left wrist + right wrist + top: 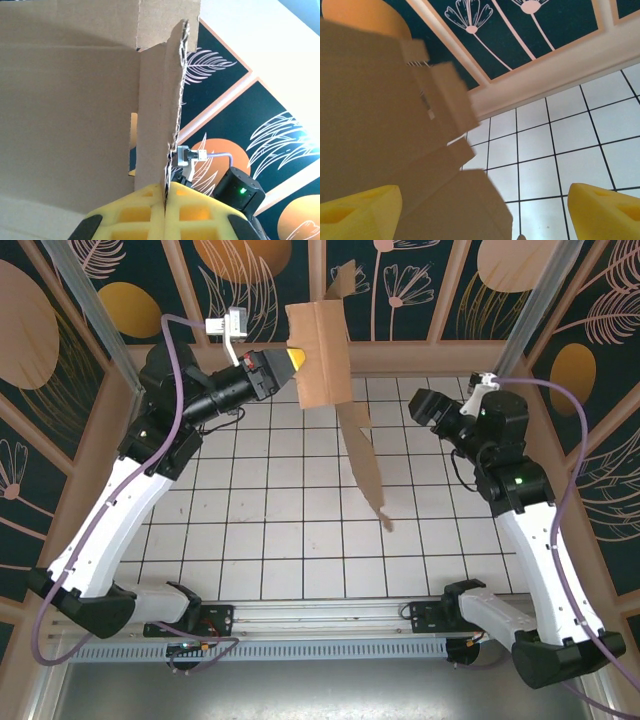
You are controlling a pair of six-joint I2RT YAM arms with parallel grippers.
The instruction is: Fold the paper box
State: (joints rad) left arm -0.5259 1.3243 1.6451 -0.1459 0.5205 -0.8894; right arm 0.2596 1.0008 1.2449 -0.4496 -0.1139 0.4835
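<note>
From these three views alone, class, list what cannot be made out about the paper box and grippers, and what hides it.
- Top external: the hanging panel of the paper box is seen edge-on, so its slots are unreadable.
- Left wrist: the left gripper has its pads cut by the bottom edge, so grip depth is hidden.
- Right wrist: the cardboard is blurred; whether it touches a finger of the right gripper is unclear.

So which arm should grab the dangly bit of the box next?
Probably the right: the right gripper is open beside the hanging part of the paper box; the left gripper is shut on its upper panel.
</note>
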